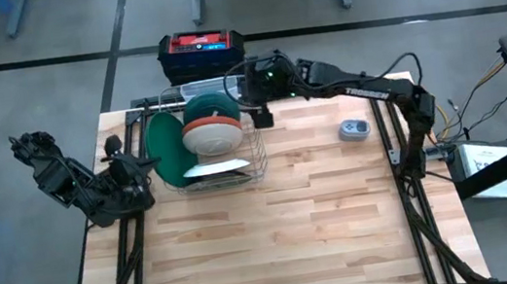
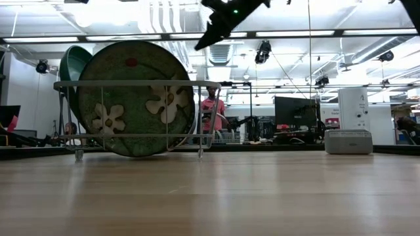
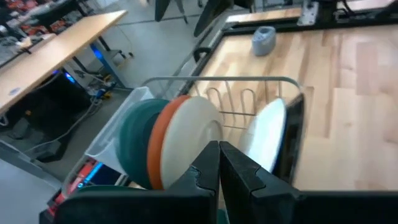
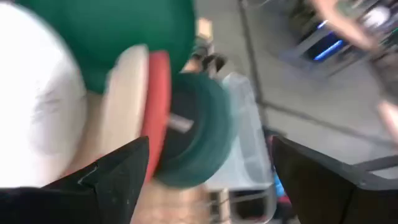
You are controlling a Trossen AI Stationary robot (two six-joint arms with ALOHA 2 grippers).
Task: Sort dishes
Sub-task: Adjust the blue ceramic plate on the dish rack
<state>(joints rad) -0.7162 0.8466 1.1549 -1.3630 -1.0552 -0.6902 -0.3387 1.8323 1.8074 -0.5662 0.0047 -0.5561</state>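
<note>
The right gripper (image 1: 257, 91), jaws standing wide, is hovering at upper centre just right of the dishes (image 1: 210, 128) standing on edge in the wire rack (image 1: 257, 153), nearer than the closed left gripper (image 1: 132, 174).

The high view looks straight down on the whole worktop (image 1: 286, 236). The low view sits at worktop level, facing the room. Both wrist views look closely, from opposite sides, at the wire rack (image 3: 249, 84), which all four views share.
</note>
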